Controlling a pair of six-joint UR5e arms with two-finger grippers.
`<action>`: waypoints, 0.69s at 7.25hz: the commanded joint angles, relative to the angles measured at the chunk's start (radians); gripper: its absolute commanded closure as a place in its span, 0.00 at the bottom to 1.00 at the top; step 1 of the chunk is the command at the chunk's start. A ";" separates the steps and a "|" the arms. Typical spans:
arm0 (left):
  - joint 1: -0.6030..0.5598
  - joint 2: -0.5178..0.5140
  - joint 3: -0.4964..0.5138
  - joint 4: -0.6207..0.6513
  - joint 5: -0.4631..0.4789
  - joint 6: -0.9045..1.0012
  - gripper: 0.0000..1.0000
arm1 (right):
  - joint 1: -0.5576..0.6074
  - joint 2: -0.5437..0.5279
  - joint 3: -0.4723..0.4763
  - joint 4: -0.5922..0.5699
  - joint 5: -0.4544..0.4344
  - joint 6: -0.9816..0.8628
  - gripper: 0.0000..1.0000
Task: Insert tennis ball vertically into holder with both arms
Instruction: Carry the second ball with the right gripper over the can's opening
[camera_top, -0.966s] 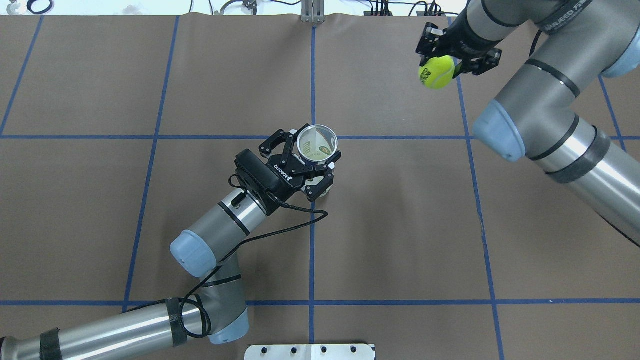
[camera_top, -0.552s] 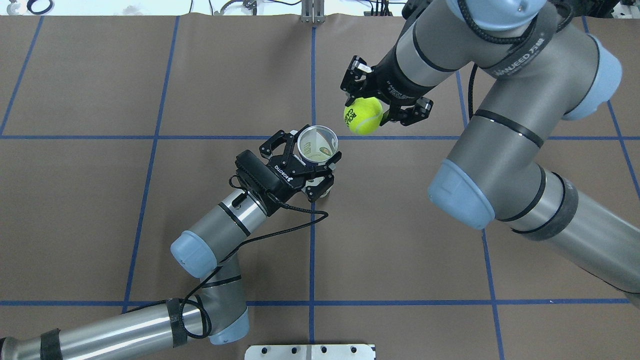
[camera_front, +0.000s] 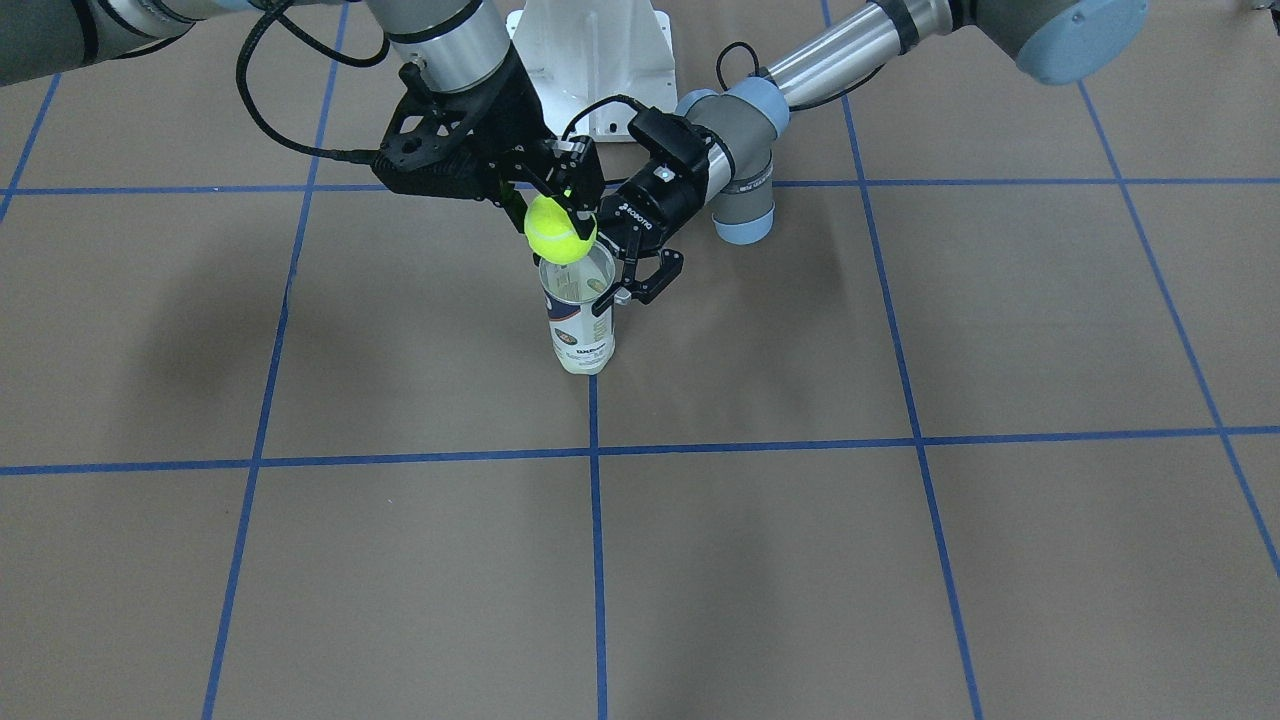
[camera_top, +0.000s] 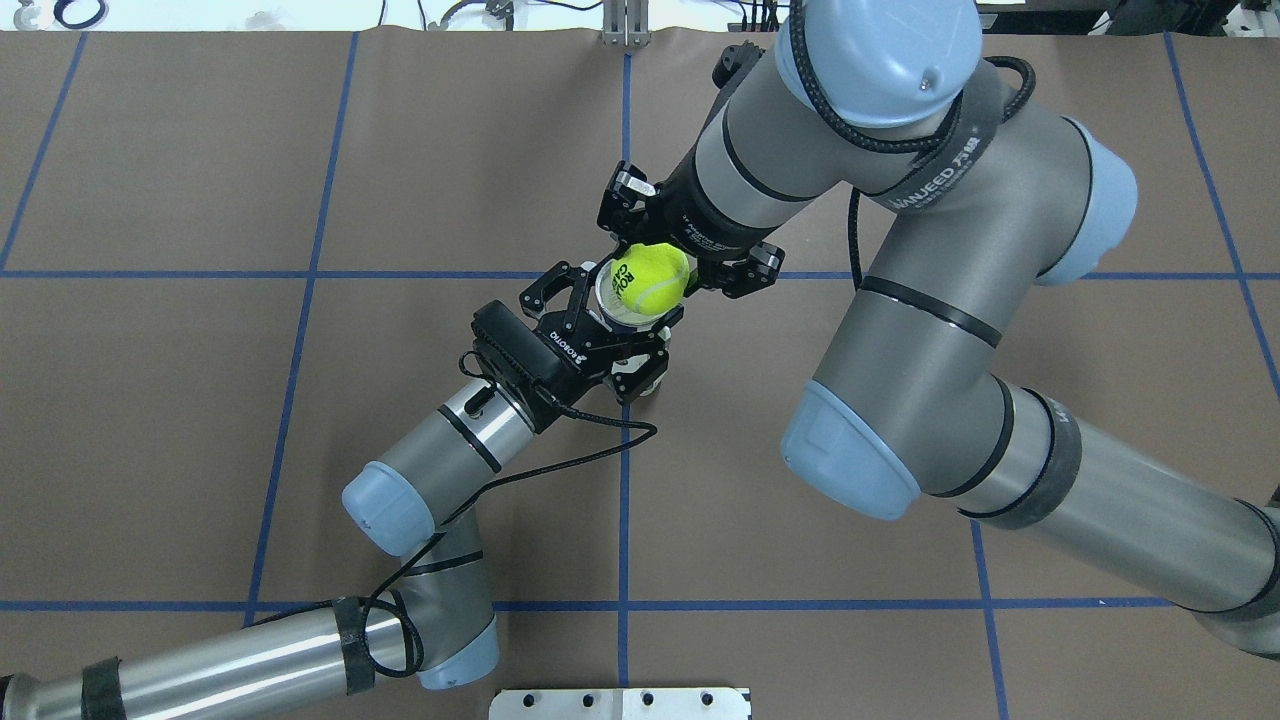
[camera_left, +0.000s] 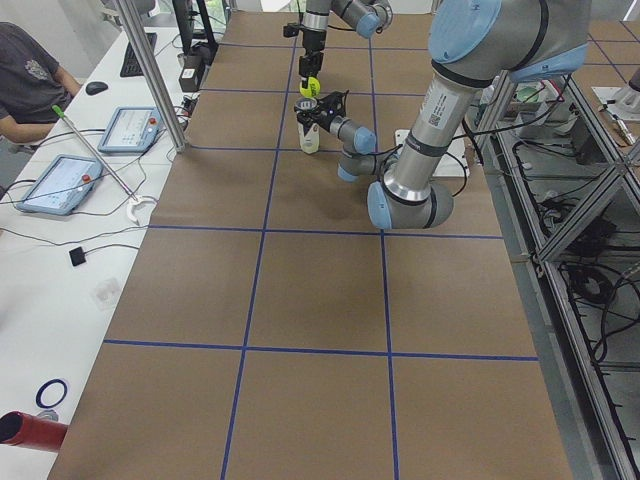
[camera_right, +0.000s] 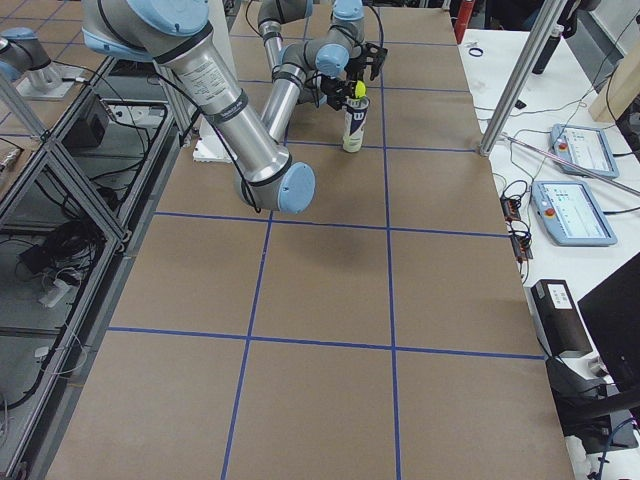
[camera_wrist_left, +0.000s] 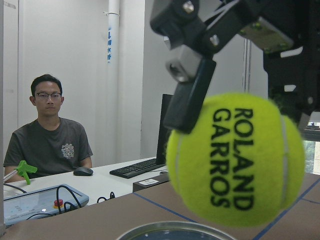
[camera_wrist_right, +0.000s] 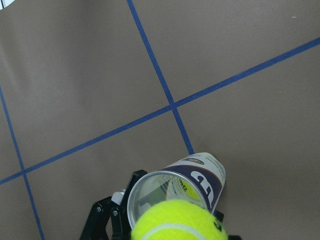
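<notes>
The left claw (camera_top: 612, 335) is clamped round the upright can (camera_front: 580, 335) near the middle of the table (camera_top: 200, 450); just over its open mouth hangs the ball (camera_top: 648, 280), pinched in the right claw (camera_front: 555, 213). This looks like the lining-up step: next the ball needs centring, lowering straight and releasing. Since the earlier frames the right arm (camera_top: 900, 300) has swung in from the right, the can unmoved.

Brown paper (camera_top: 200, 420) gridded with blue tape (camera_top: 150, 274) lies under my left fingers (camera_top: 632, 378). Beyond them, a man (camera_wrist_left: 47, 135) sits at a white desk (camera_wrist_left: 115, 182) before a white wall (camera_wrist_left: 70, 45).
</notes>
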 joint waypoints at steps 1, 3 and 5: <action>0.000 -0.002 0.000 0.001 0.000 0.000 0.15 | -0.002 0.027 -0.036 0.000 -0.002 -0.001 1.00; 0.000 -0.002 0.000 0.000 0.000 0.000 0.15 | -0.002 0.029 -0.054 0.002 -0.005 -0.008 1.00; 0.002 0.000 0.002 0.000 0.000 0.000 0.15 | -0.002 0.029 -0.058 0.002 -0.015 -0.011 1.00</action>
